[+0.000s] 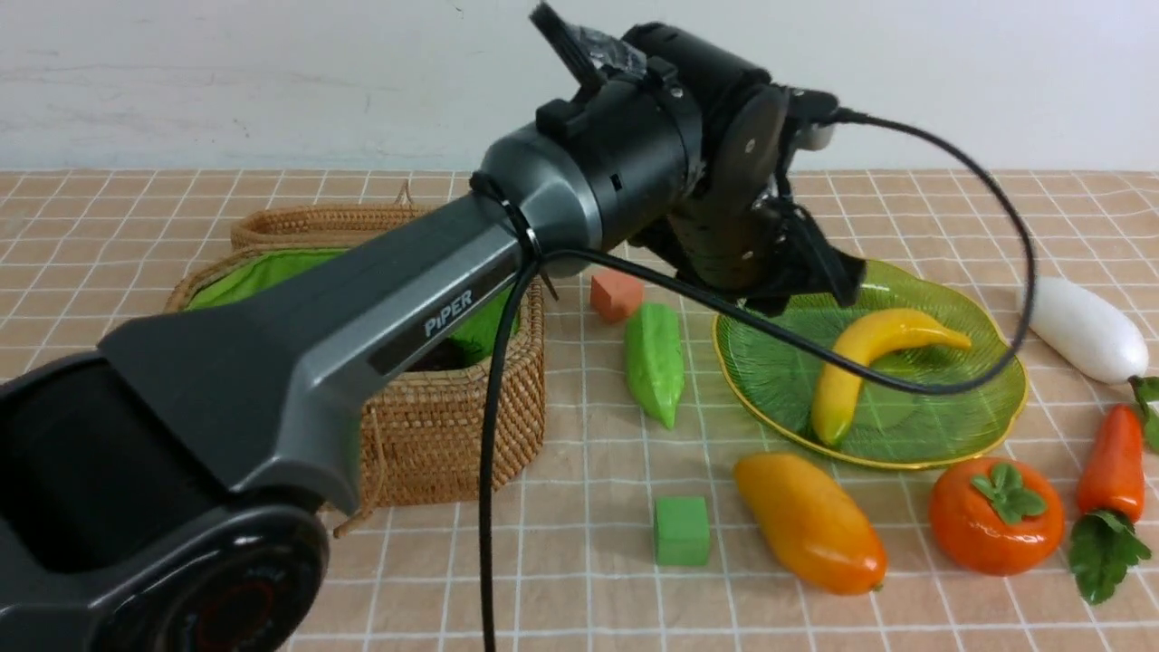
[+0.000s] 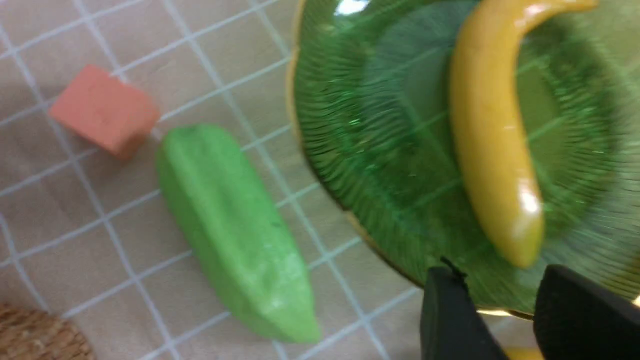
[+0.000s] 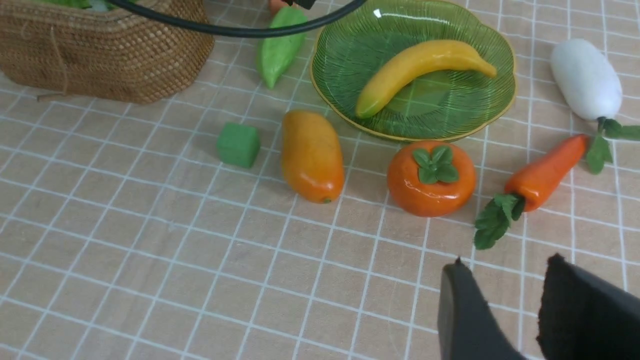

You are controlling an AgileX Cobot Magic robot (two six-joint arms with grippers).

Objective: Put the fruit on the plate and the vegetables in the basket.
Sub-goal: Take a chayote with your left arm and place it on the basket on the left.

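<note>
The yellow banana (image 1: 869,358) lies on the green glass plate (image 1: 770,362). My left gripper (image 1: 815,281) hovers over the plate's far left rim. In the left wrist view it (image 2: 502,280) is open and empty, just off the banana's (image 2: 492,140) tip. The mango (image 1: 809,522) and persimmon (image 1: 996,514) lie on the cloth in front of the plate. The carrot (image 1: 1114,462) and white radish (image 1: 1082,328) lie to its right, and the green gourd (image 1: 654,362) to its left. The wicker basket (image 1: 435,435) stands at the left. The eggplant is not in view. My right gripper (image 3: 505,265) is open and empty, high above the table.
An orange-pink cube (image 1: 616,294) sits behind the gourd, and a green cube (image 1: 681,530) left of the mango. My left arm and its black cable (image 1: 489,453) cross over the basket. The basket's lid (image 1: 317,222) lies open behind it. A white wall closes the back.
</note>
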